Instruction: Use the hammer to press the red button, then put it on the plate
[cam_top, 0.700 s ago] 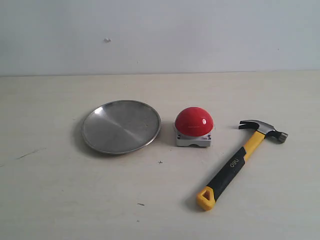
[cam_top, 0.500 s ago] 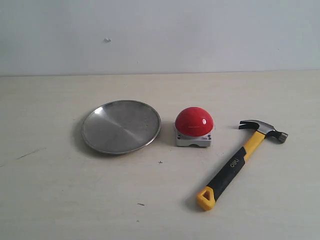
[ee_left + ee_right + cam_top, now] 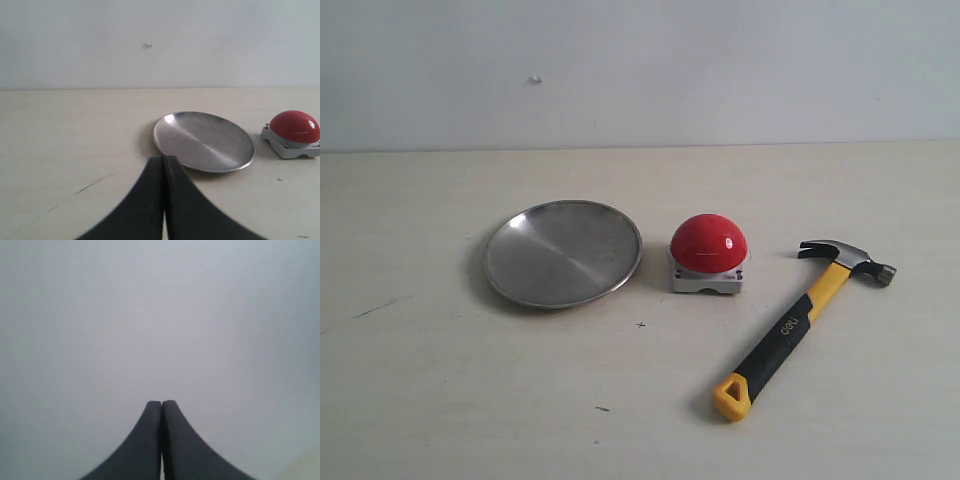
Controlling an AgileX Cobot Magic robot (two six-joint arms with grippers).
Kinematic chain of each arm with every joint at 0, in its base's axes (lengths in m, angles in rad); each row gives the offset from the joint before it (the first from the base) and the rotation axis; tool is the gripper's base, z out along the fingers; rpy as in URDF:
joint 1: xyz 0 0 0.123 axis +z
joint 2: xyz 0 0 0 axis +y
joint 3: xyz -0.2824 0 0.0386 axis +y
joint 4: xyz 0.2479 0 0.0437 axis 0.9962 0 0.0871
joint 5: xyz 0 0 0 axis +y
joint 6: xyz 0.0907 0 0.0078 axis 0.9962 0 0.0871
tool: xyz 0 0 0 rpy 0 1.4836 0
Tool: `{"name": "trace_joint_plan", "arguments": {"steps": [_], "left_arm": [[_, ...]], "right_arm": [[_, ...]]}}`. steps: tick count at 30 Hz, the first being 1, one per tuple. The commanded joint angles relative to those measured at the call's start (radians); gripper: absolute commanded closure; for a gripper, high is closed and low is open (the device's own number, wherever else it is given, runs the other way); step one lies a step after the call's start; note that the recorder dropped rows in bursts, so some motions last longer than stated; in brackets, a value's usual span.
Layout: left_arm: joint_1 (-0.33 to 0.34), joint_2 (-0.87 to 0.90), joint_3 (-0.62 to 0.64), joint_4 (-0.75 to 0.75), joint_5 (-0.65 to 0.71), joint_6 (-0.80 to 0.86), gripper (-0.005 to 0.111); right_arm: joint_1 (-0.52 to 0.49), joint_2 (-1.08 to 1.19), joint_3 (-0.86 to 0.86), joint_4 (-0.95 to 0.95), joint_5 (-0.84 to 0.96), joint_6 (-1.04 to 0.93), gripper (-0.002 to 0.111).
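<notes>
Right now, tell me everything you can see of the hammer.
The hammer is a claw hammer with a dark steel head, a yellow neck, a black grip with white lettering and a yellow looped end. It lies flat and slanted on the table, head toward the far right, loop toward the near side. It sits to the right of the red button, apart from it. Only the table touches it; nothing grips it. Neither wrist view shows it.

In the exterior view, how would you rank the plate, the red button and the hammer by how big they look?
1. plate: covers the most area.
2. hammer: longer end to end than the plate is wide, but slim, so first place depends on how you measure.
3. red button: clearly the smallest.
</notes>
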Motion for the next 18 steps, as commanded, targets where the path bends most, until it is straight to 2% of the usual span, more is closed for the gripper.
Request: {"name": "trace_joint_plan", "arguments": {"steps": [1,3,4,9,11,13,16,18], "left_arm": [[0.000,-0.002,0.000,-0.001,-0.004,-0.003,0.106],[0.000,-0.002,0.000,-0.001,-0.004,-0.003,0.106],[0.000,-0.002,0.000,-0.001,-0.004,-0.003,0.106],[0.000,-0.002,0.000,-0.001,-0.004,-0.003,0.106],[0.000,-0.002,0.000,-0.001,-0.004,-0.003,0.106],[0.000,-0.002,0.000,-0.001,-0.004,-0.003,0.106],[0.000,-0.002,0.000,-0.001,-0.004,-0.003,0.106],[0.000,-0.002,0.000,-0.001,-0.004,-0.003,0.106]], "right_arm": [[-0.008,0.007,-0.038,0.022,-0.231,0.164,0.108],[-0.008,0.136,-0.188,-0.014,-0.135,0.047,0.108],[-0.008,0.259,-0.316,-0.027,-0.022,-0.048,0.108],[-0.008,0.683,-0.633,-0.011,0.323,-0.258,0.108],[-0.008,0.849,-0.750,-0.011,0.485,-0.262,0.108],[-0.008,1.167,-0.955,-0.037,0.787,-0.220,0.108],[-0.008,1.409,-1.077,-0.156,1.051,-0.015,0.108],[-0.006,1.516,-1.091,-0.145,1.143,0.006,0.108]]}}
